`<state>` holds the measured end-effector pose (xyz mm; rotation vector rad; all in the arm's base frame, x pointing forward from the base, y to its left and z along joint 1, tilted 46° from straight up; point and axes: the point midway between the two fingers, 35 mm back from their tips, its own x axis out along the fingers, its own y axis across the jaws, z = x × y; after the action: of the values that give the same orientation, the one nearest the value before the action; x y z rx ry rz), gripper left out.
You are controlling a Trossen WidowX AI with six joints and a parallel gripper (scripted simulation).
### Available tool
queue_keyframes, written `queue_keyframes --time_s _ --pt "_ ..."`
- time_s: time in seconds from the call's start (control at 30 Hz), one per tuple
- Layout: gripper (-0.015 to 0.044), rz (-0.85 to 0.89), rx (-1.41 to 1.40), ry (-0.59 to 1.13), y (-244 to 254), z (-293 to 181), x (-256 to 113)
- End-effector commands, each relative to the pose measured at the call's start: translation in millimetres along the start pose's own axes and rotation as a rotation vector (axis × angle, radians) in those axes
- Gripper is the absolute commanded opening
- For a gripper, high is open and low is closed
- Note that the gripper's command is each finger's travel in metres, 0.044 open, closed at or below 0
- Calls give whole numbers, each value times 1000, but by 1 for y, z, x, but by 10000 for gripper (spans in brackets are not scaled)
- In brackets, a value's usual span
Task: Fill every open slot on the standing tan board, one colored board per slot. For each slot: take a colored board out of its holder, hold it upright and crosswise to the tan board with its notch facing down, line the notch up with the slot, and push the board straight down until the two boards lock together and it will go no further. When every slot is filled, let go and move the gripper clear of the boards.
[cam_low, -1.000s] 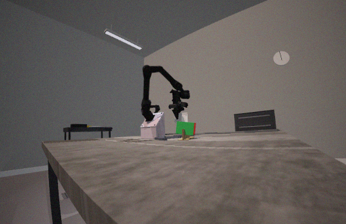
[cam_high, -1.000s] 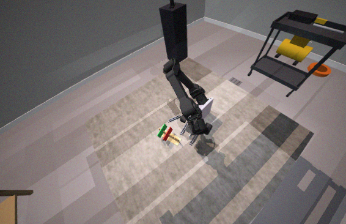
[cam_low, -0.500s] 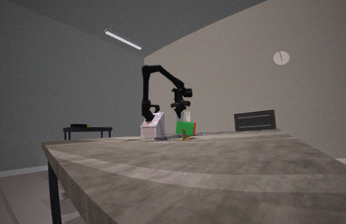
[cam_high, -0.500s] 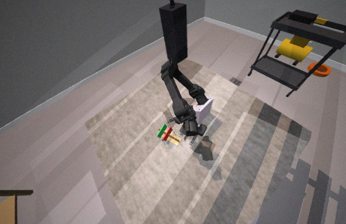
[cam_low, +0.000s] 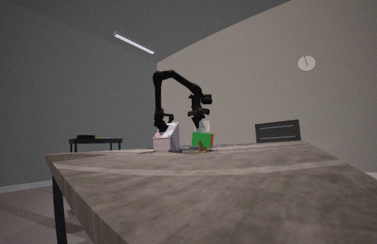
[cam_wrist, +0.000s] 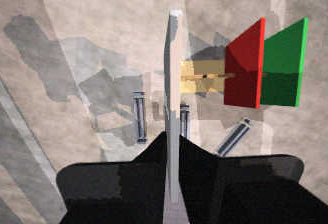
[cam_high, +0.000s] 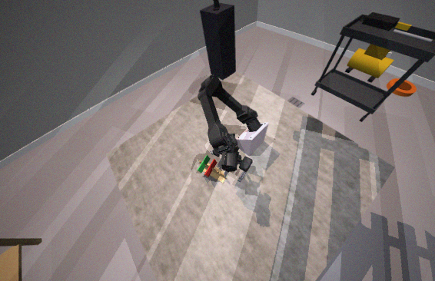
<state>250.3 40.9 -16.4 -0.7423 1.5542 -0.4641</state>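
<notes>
One pincer [cam_high: 243,177] [cam_low: 198,127] [cam_wrist: 168,135], pinching a white board [cam_low: 204,126] [cam_wrist: 172,75] upright, edge-on in the wrist view, presumably so its notch can drop crosswise; one tan board [cam_high: 220,177] [cam_low: 200,147] [cam_wrist: 206,76], standing on the tabletop [cam_high: 177,215] [cam_low: 207,193] [cam_wrist: 16,90] beside it, slots presumably uppermost to receive; red board [cam_high: 210,167] [cam_low: 212,141] [cam_wrist: 243,70] and green board [cam_high: 203,164] [cam_low: 202,139] [cam_wrist: 284,65], set crosswise on it, apparently seated.

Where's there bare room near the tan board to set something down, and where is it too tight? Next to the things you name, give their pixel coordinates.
In the top view, the surface left of the green board [cam_high: 203,164] [cam_low: 202,139] [cam_wrist: 284,65] looks bare, as does the stretch nearer the camera than the tan board [cam_high: 220,176] [cam_wrist: 204,76]. It's crowded between the red board [cam_high: 210,167] [cam_wrist: 244,65] and the white board [cam_low: 204,126] [cam_wrist: 173,75] in the fingers, and around the three holders.
</notes>
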Motion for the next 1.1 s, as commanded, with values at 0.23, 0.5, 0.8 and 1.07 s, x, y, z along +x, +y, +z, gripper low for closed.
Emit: queue_keyframes --time_s 0.23,0.5,0.8,1.07 --pt "0 -7 -6 -2 -25 15 -1" --pt "0 -14 -12 1 -44 24 1" --pt "0 -22 -18 4 -60 30 2" --pt "0 -22 -18 4 -60 30 24"
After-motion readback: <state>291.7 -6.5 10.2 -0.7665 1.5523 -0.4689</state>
